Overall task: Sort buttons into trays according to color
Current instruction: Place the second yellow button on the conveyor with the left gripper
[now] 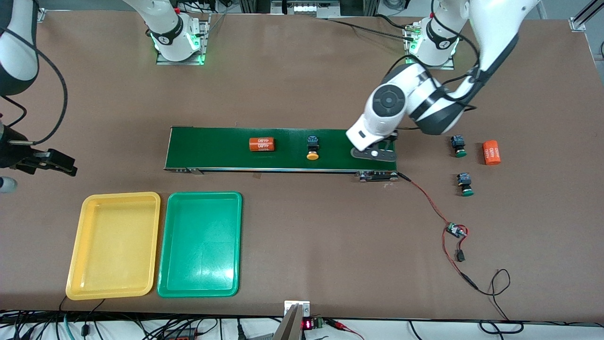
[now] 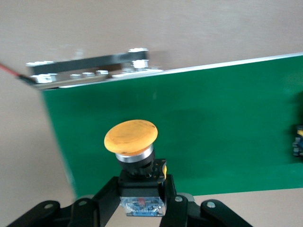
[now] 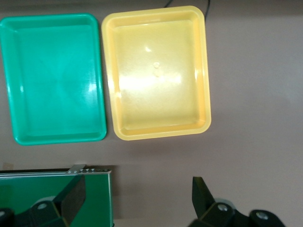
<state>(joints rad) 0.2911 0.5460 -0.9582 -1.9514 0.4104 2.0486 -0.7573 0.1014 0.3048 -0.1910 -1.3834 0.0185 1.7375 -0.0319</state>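
My left gripper (image 2: 141, 190) is shut on the black-and-blue body of a yellow-capped button (image 2: 131, 138). It holds the button just over the dark-green belt (image 2: 213, 127) at the left arm's end, where the wrist covers the gripper (image 1: 375, 154). Another yellow-capped button (image 1: 312, 147) lies mid-belt. Two green-capped buttons (image 1: 458, 145) (image 1: 465, 184) lie on the table toward the left arm's end. The yellow tray (image 1: 120, 194) and green tray (image 1: 205, 194) sit side by side, nearer the camera than the belt. My right gripper (image 1: 56, 163) (image 3: 137, 196) hangs open, holding nothing, over the table off the belt's other end.
One orange cylinder (image 1: 262, 144) lies on the belt (image 1: 212, 148), and a second (image 1: 491, 152) is on the table beside the green-capped buttons. A red-black wire with a small board (image 1: 455, 230) trails from the belt's end toward the camera.
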